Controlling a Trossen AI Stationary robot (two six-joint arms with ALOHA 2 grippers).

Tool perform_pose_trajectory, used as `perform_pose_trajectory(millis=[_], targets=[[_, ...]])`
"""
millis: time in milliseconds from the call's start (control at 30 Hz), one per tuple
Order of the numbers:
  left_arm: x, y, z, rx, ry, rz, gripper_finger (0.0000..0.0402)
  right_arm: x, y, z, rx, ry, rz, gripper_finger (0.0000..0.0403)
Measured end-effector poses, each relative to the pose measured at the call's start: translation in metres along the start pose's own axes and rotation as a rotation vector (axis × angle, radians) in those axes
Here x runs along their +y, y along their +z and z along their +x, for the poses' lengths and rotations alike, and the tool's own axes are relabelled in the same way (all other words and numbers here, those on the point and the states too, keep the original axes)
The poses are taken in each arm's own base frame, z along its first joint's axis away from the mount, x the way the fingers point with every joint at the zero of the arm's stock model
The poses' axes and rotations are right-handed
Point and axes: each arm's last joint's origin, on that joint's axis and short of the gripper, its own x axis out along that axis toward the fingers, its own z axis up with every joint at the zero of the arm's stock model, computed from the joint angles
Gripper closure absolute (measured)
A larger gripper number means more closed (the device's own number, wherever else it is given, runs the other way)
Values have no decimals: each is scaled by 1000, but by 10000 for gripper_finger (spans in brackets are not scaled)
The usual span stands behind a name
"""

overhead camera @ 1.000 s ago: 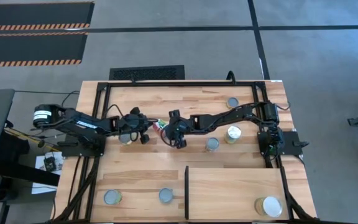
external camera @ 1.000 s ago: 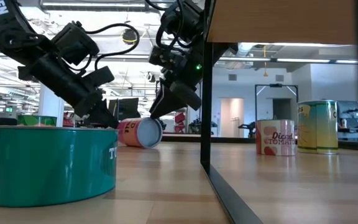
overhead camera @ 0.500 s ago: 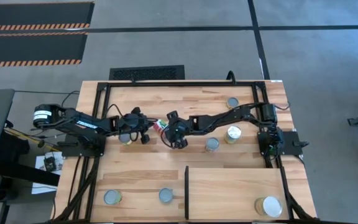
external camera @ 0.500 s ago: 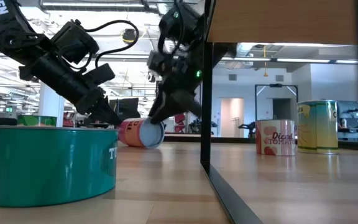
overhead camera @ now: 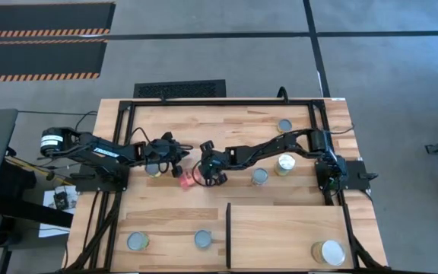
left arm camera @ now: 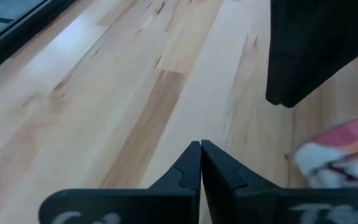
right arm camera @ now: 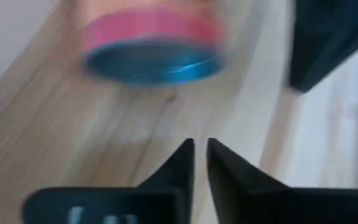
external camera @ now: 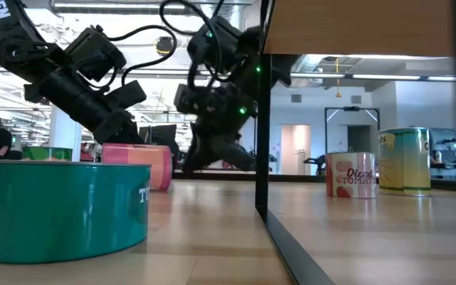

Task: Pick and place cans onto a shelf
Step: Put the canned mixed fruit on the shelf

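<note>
Centrally, pink can point(overhead camera: 186, 180) on plank tabletop point(overhead camera: 166, 213) — grey floor point(overhead camera: 204, 53) beyond.

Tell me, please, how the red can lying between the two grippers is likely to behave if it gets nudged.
The red can lies on its side on the table, so it would probably roll rather than tip. Its smooth round wall may slip off fingertips. Both the left gripper and right gripper are shut beside it, so neither steadies it.
</note>
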Motion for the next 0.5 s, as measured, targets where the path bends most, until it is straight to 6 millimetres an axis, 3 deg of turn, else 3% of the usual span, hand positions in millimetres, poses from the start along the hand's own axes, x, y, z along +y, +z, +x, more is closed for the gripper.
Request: perform_pose_trajectory(millis=[133, 300, 500], targets=[[0, 1, -1, -7, -2, 23, 400, -7, 0, -8, 5, -2, 30, 392], [0, 14, -14, -90, -72, 36, 400, -23, 4, -30, -12, -16, 133, 390], [-7, 26, -40, -179, -269, 61, 400, -43, 6, -73, -87, 116, 295, 396]])
